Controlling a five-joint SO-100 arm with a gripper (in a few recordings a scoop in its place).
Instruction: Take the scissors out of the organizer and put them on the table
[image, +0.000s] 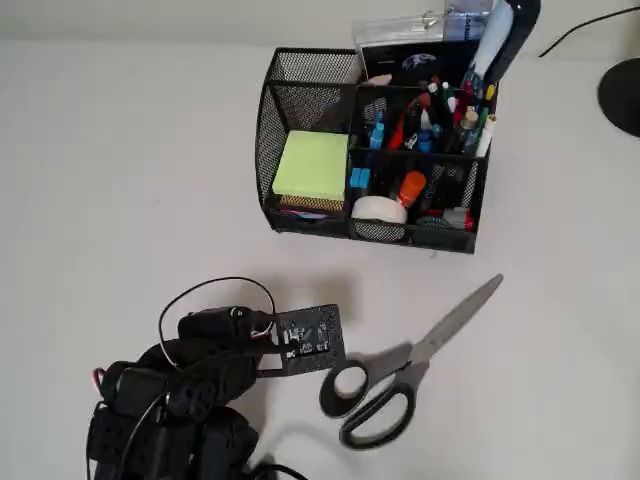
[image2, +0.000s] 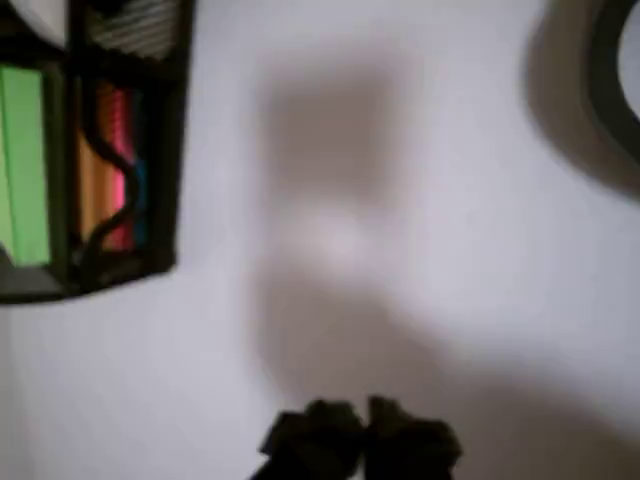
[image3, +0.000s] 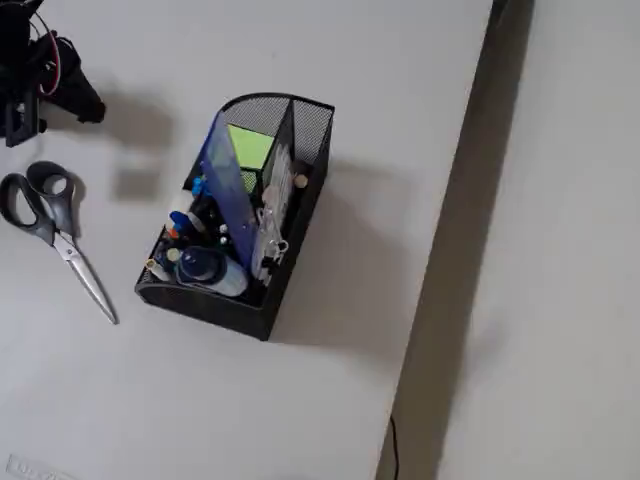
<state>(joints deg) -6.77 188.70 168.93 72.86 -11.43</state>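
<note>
The scissors (image: 418, 358) lie flat on the off-white table (image: 120, 150), in front of the organizer (image: 300, 100), handles toward the arm and blades pointing up right. In the fixed view the scissors (image3: 55, 235) rest left of the organizer (image3: 310, 130). My gripper (image2: 362, 440) sits at the bottom of the blurred wrist view, its tips together with nothing between them. It hangs above bare table between the organizer's corner (image2: 160, 150) and a dark handle loop (image2: 612, 90). In the fixed view the gripper (image3: 82, 102) is above the scissors' handles, apart from them.
The folded black arm (image: 190, 390) fills the overhead view's lower left, with a small circuit board (image: 310, 338) beside the scissors' handles. A black round base (image: 625, 95) and cable sit at the top right. The table's edge (image3: 450, 250) runs down the right of the fixed view.
</note>
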